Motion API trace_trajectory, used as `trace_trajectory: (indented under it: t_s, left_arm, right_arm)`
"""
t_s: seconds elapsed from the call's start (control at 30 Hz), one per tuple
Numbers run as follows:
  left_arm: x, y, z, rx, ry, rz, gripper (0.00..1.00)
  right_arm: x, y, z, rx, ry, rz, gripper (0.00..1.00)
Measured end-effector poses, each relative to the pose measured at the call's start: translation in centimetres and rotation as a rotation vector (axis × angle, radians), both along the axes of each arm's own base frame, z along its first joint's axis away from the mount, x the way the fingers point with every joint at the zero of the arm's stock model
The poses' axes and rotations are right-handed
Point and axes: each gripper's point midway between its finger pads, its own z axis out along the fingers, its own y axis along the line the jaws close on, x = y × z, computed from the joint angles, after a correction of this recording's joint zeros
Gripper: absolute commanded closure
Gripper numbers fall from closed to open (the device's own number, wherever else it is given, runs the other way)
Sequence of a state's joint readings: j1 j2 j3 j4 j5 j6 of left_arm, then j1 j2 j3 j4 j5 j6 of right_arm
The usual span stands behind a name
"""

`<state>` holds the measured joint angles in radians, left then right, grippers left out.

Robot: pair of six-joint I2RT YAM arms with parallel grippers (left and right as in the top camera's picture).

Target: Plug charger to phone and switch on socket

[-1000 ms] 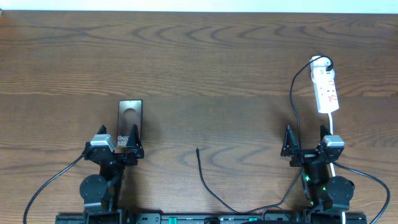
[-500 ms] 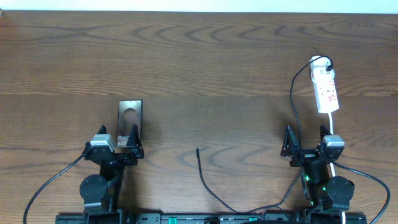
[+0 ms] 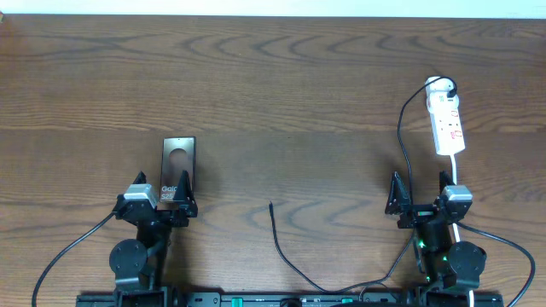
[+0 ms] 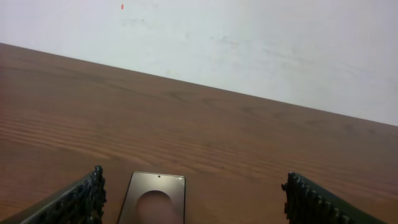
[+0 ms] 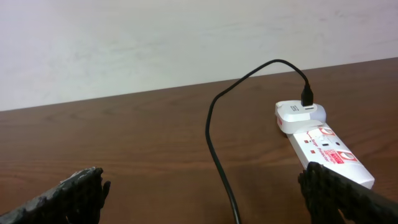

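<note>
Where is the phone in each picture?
Overhead: the phone lies left of the middle, in the lower half.
Left wrist: it is at the bottom edge, left of the middle, and only its far end shows.
Right wrist: it is not in this picture.
Shared landmark: the brown wooden table, seen in all three.

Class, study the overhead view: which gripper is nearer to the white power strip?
Right. The right gripper sits just short of the power strip, towards the robot's base. The left gripper is far off to the side, at the near end of the phone.
</note>
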<state>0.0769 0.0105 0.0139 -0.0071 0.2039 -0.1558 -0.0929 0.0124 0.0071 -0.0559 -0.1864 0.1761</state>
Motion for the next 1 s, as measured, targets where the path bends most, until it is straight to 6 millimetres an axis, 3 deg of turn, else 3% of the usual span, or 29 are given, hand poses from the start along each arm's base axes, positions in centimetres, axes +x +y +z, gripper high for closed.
trace_trajectory:
  t_s: [1.0]
  left_arm:
    - [0.01,0.42,-0.05,0.002,0.003,0.024,0.12]
  right_arm:
    - [0.00,0.00,0.00,0.000,0.000,0.000,0.01]
